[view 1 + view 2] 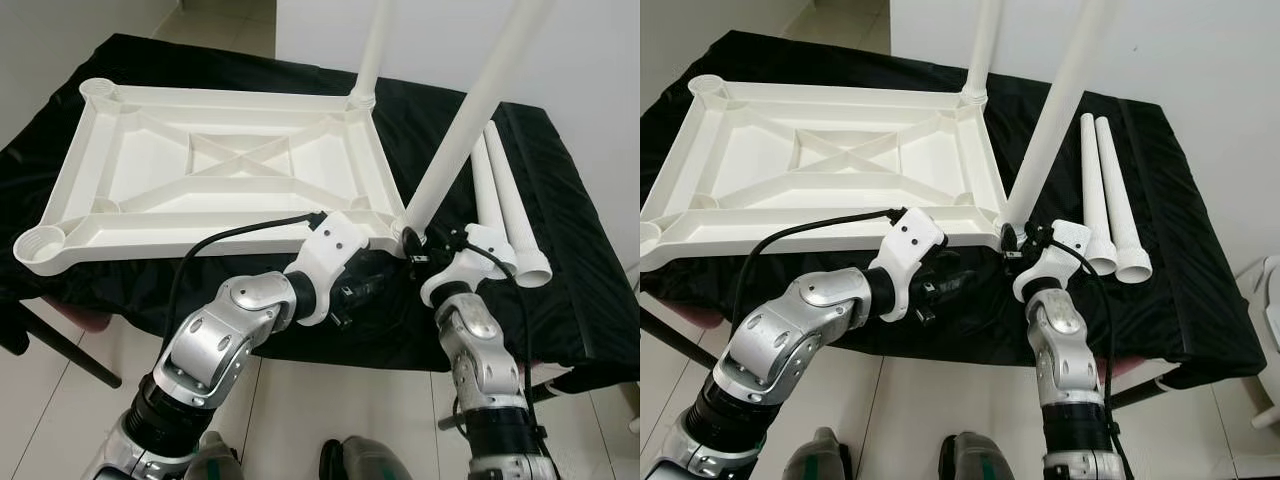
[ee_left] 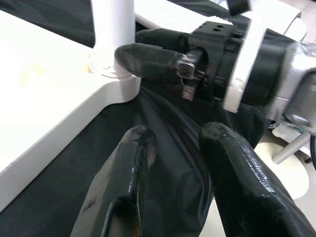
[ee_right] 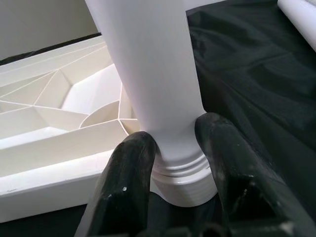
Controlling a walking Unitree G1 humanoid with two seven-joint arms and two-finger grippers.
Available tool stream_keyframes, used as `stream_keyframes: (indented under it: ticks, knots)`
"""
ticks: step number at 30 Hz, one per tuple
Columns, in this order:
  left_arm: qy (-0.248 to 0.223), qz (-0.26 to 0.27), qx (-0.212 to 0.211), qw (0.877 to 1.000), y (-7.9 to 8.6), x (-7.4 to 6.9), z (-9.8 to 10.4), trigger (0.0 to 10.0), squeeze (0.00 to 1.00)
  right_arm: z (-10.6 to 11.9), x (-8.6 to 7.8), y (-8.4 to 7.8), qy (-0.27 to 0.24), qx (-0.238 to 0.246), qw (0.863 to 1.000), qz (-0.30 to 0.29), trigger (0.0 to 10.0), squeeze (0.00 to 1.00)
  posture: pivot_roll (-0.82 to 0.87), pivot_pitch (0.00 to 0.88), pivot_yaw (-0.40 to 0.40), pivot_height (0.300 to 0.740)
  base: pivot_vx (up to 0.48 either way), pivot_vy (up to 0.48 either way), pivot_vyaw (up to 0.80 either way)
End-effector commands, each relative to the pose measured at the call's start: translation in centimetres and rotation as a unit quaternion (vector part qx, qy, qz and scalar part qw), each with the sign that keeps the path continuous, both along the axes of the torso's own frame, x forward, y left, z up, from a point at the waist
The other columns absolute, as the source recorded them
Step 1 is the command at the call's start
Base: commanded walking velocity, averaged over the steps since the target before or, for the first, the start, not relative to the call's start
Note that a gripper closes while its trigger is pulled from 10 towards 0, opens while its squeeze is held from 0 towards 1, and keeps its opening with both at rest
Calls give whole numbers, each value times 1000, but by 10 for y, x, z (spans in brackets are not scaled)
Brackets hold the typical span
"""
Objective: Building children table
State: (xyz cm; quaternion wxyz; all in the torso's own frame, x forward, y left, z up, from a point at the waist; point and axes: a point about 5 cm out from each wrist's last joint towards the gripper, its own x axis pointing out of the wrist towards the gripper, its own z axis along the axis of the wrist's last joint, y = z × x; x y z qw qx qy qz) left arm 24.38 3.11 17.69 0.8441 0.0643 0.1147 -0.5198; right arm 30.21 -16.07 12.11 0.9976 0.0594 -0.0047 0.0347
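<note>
A black-draped table (image 1: 560, 300) carries the upturned white tabletop (image 1: 200, 170) and two loose legs (image 1: 505, 205).

Smooth white plastic tabletop (image 1: 200, 170), matt black cloth (image 1: 560, 280)

Black cloth (image 1: 560, 270) draped over the whole work surface (pretty wrinkly), pale tiled floor (image 1: 330, 410) underneath, white wall (image 1: 590, 60) behind.
</note>
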Motion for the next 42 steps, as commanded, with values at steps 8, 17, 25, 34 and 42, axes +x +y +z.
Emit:
stream_keyframes:
  ticks: [8,17,25,34,42]
  knots:
    - [-20,71,-6,997,6,14,0,10000,0,2,33,-14,9,-7,1000,5,10000,0,-3,12,-85,740,0,0,0]
    - [-44,217,-16,975,52,52,1,10000,0,15,64,-13,2,-18,1000,20,10000,0,20,11,-86,740,0,0,0]
    - [-72,342,-19,937,91,79,10,10000,0,28,80,-12,-15,-17,1000,14,10000,0,24,46,-75,740,0,0,0]
    - [-66,424,-27,903,112,84,-3,10000,0,24,74,-15,-45,1,999,13,10000,0,29,67,-82,740,0,0,0]
    - [-78,382,-8,921,120,75,-14,10000,0,17,40,-20,-97,-14,995,11,10000,0,10,81,-75,740,0,0,0]
